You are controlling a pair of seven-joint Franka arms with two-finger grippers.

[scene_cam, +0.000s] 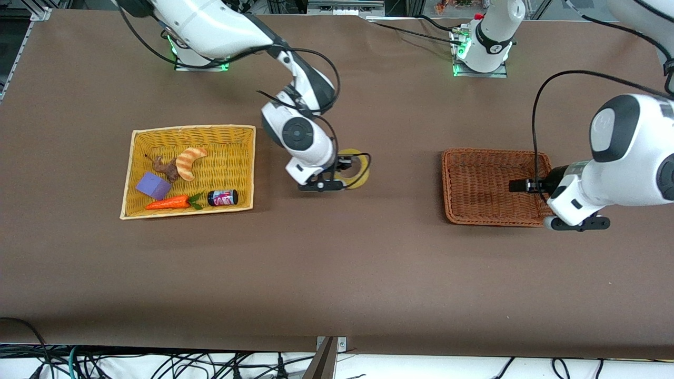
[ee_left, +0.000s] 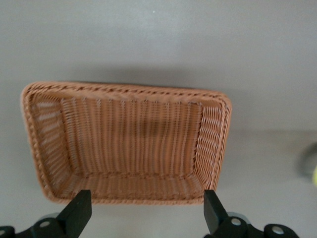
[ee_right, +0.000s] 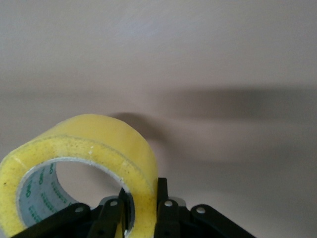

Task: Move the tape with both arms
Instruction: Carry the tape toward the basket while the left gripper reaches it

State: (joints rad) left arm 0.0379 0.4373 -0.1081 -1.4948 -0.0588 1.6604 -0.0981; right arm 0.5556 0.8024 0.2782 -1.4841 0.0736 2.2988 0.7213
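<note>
I see the right end effector [scene_cam: 345, 176] at frame center, clenched on the tape's [scene_cam: 354, 168] wall, over the desk [scene_cam: 337, 273]. My left end effector [scene_cam: 518, 185], released, hovers over the brown basket [scene_cam: 492, 158] at right.

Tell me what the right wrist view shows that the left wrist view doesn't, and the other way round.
Only the right wrist view shows the tape's wall pinched between the right gripper fingers, one inside the hole and one outside. Only the left wrist view shows the brown wicker basket, empty, under the open left gripper. Both show bare table.
</note>
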